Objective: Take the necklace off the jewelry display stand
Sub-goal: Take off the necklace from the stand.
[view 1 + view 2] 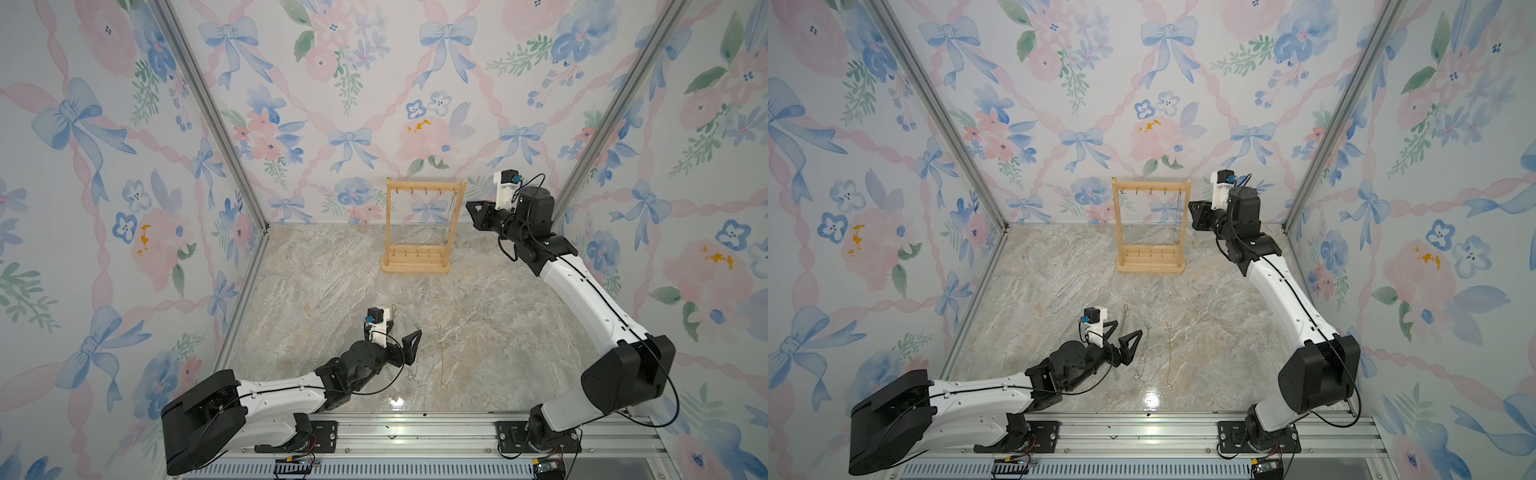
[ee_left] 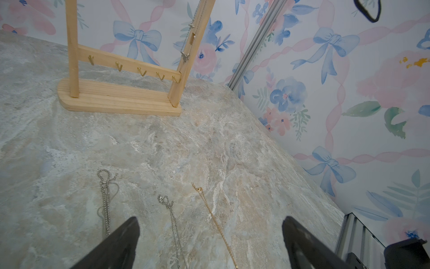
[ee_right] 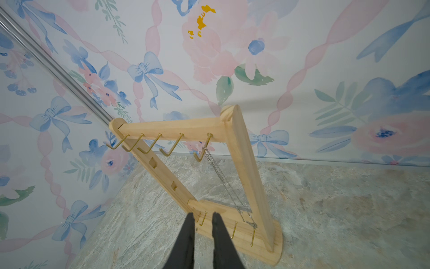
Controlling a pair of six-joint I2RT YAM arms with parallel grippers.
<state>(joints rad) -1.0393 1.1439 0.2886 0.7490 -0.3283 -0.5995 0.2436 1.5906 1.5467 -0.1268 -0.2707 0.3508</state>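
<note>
The light pine jewelry display stand (image 1: 390, 224) (image 1: 1119, 224) stands at the back of the marble table, also seen in the wrist views (image 2: 116, 100) (image 3: 244, 167). A silver necklace (image 3: 223, 179) (image 1: 451, 220) (image 1: 1177, 220) (image 2: 188, 42) hangs from the hook at one end of the top bar, beside an upright. My right gripper (image 1: 469, 205) (image 1: 1191, 205) (image 3: 202, 215) hovers just right of the stand near its top. Its jaws are a narrow gap apart and hold nothing. My left gripper (image 1: 405, 328) (image 1: 1127, 328) (image 2: 210, 219) is wide open and empty, low over the front of the table.
Three loose chains lie on the table by my left gripper: a thick silver one (image 2: 104, 193), a thin silver one (image 2: 172, 216) (image 1: 1144, 349) and a gold one (image 2: 209, 209) (image 1: 441, 353). Floral walls close in the back and sides. A metal rail (image 1: 415, 432) runs along the front.
</note>
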